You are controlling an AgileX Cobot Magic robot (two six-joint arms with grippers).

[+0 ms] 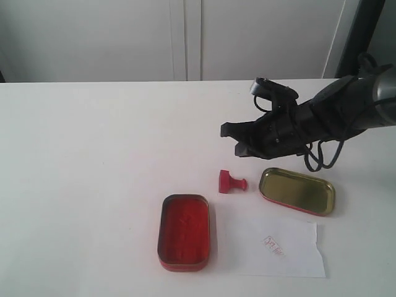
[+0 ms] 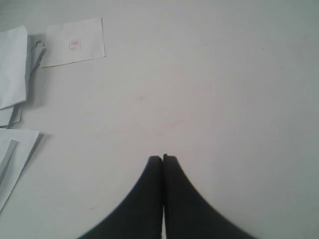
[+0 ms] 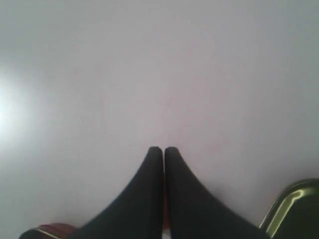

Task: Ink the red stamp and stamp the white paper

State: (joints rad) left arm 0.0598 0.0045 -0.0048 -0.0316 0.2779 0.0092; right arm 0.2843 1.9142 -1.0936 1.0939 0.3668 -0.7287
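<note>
Ext shows red stamp (image 1: 231, 182); L wrist, paper stack (image 2: 12, 64).

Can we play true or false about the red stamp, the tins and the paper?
1. The red stamp lies tipped on its side on the table. True.
2. The right gripper is holding the stamp. False: it is shut on nothing, and the stamp lies free on the table.
3. The white paper has a red mark on it. True.
4. The gold lid covers the red ink tin. False: the lid lies apart from it, and the tin is open.
</note>
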